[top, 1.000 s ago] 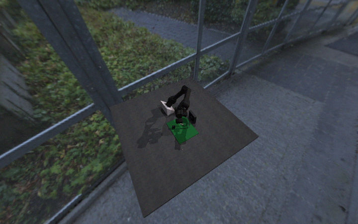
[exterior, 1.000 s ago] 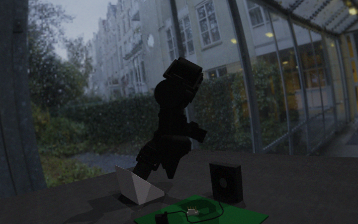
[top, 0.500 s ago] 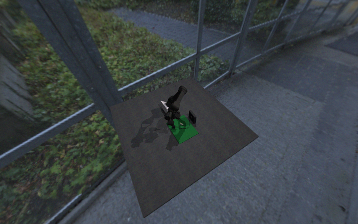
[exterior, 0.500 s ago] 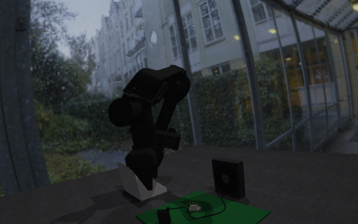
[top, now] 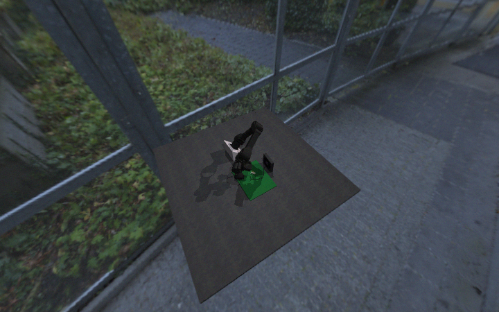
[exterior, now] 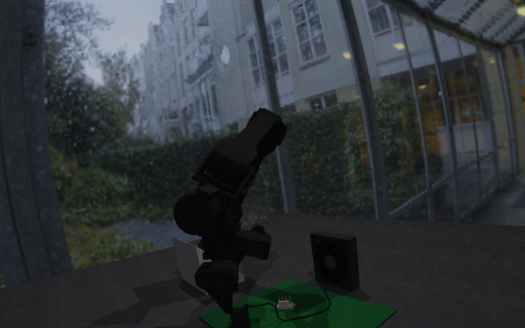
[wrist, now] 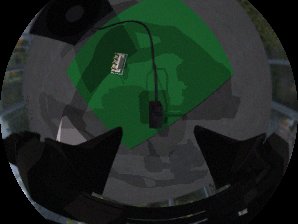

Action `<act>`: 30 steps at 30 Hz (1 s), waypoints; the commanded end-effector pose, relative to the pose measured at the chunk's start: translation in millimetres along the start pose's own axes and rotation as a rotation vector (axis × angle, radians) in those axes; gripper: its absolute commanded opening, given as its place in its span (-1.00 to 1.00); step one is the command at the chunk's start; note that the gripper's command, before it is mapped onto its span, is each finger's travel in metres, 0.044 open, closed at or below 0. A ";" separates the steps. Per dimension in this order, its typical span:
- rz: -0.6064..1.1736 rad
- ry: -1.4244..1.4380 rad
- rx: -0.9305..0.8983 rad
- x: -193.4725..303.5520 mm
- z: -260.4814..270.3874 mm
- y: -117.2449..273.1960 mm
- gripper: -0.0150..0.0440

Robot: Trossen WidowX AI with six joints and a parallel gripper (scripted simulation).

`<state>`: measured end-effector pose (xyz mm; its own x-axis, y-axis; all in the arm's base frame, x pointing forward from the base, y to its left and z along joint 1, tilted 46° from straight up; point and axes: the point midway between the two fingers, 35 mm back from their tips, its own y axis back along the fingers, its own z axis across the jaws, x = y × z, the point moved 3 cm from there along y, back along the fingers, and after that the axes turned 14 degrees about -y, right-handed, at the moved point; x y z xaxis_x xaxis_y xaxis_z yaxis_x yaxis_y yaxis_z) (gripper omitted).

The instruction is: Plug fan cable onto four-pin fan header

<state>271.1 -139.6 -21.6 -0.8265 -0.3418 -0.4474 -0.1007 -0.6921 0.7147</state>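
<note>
My gripper (wrist: 159,130) is wide open and empty, low over the board's near edge. The black plug (wrist: 156,114) (exterior: 240,318) lies in line with the gap between the fingertips in the wrist view, with space on both sides. Its black cable (wrist: 151,45) (exterior: 329,302) curves over the green board (wrist: 200,65) (exterior: 362,313) (top: 258,192) to the fan (wrist: 75,14) (exterior: 335,261) (top: 267,163). The white four-pin header (wrist: 118,64) (exterior: 285,304) stands on the board, its pins bare, apart from the plug. In the top view the arm hides the plug.
The black fan stands upright beyond the board, on the header's side. A pale wedge-shaped block (exterior: 187,261) (wrist: 67,132) stands at the arm's base, beyond the left finger in the wrist view. The dark table top (top: 220,236) extends around the board.
</note>
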 end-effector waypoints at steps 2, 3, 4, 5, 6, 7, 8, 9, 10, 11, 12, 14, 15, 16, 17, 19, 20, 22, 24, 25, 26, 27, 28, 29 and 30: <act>0.000 -0.007 -0.010 0.6 1.9 -10.6 1.00; 0.000 -0.007 -0.010 0.5 1.8 -12.3 1.00; 0.000 -0.007 -0.010 0.5 1.8 -13.9 1.00; 0.000 -0.007 -0.010 0.5 1.8 -15.6 1.00; 0.000 -0.007 -0.010 0.5 1.8 -17.2 1.00; 0.000 -0.007 -0.010 0.4 1.8 -18.8 1.00; 0.000 -0.007 -0.010 0.4 1.8 -20.5 1.00; 0.000 -0.007 -0.010 0.4 1.8 -22.1 1.00; 0.000 -0.007 -0.010 0.4 1.8 -23.8 1.00; 0.000 -0.007 -0.010 0.4 1.8 -25.4 1.00; 0.000 -0.007 -0.010 0.4 1.9 -27.0 1.00; -0.001 -0.007 -0.010 0.4 2.0 -30.3 1.00; -0.001 -0.007 -0.010 0.4 2.1 -31.9 1.00; -0.001 -0.007 -0.010 0.4 2.2 -33.5 1.00; -0.001 -0.007 -0.010 0.4 2.2 -35.1 1.00; -0.001 -0.007 -0.011 0.4 2.4 -38.4 1.00; -0.001 -0.006 -0.011 0.5 2.6 -40.0 1.00; -0.001 -0.006 -0.011 0.5 2.8 -43.2 1.00; -0.001 -0.006 -0.011 0.6 3.1 -46.4 1.00; -0.001 -0.006 -0.011 0.6 3.3 -47.7 1.00; -0.002 -0.006 -0.012 0.7 3.3 -48.4 1.00; -0.002 -0.006 -0.012 0.7 3.4 -48.7 1.00; -0.002 -0.006 -0.012 0.7 3.4 -48.7 1.00; -0.002 -0.006 -0.012 0.7 3.4 -48.7 1.00; -0.002 -0.006 -0.012 0.7 3.4 -48.7 1.00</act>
<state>275.5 -106.9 -52.6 -0.8249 -0.3431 -0.4492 -0.0993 -0.6945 0.7127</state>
